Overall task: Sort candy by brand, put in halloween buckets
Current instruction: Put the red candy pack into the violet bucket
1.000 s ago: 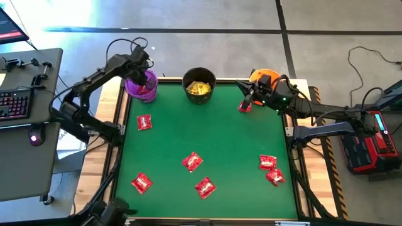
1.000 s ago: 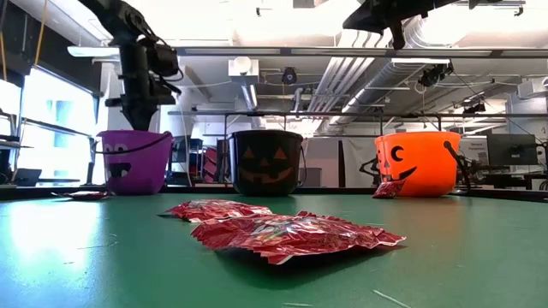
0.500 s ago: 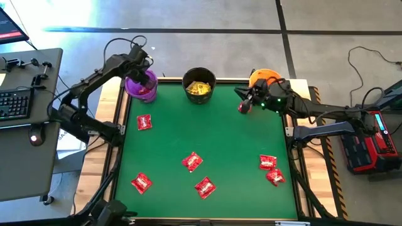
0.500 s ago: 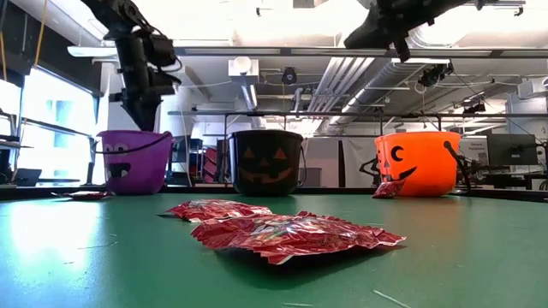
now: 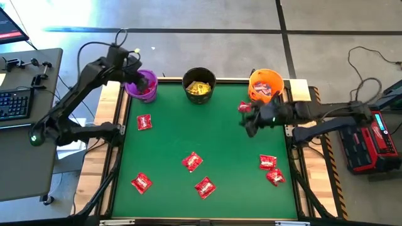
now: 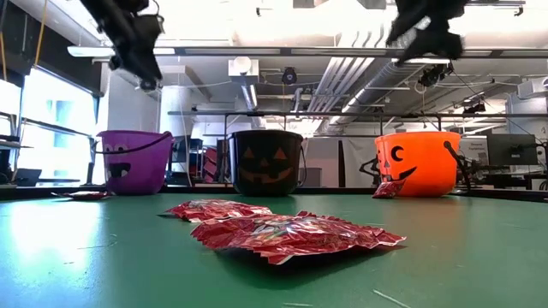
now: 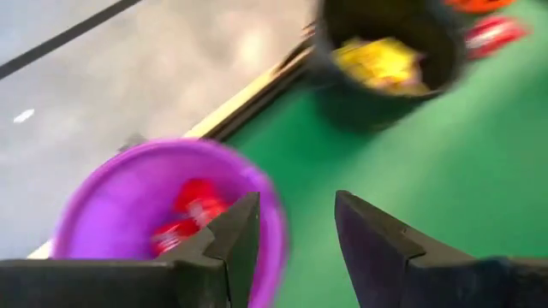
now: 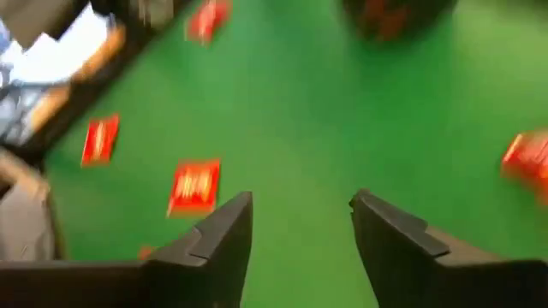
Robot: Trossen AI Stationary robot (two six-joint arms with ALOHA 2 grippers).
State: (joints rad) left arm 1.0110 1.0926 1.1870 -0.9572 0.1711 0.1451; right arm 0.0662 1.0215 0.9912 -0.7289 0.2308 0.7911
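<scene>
Both grippers, left [image 7: 295,235] and right [image 8: 300,231], gape empty; stray glossy red packet [image 5: 244,107] beside orange plastic bucket [image 5: 266,85] risks being overlooked.

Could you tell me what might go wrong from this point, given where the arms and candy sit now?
One red packet lies on the table right beside the orange bucket, under the right gripper; reaching for it could nudge the bucket. Two red packets near the table's right edge might get pushed off in a clumsy pick. The purple bucket stands at the table's corner, close to the left gripper, so a careless pass could tip it.
</scene>
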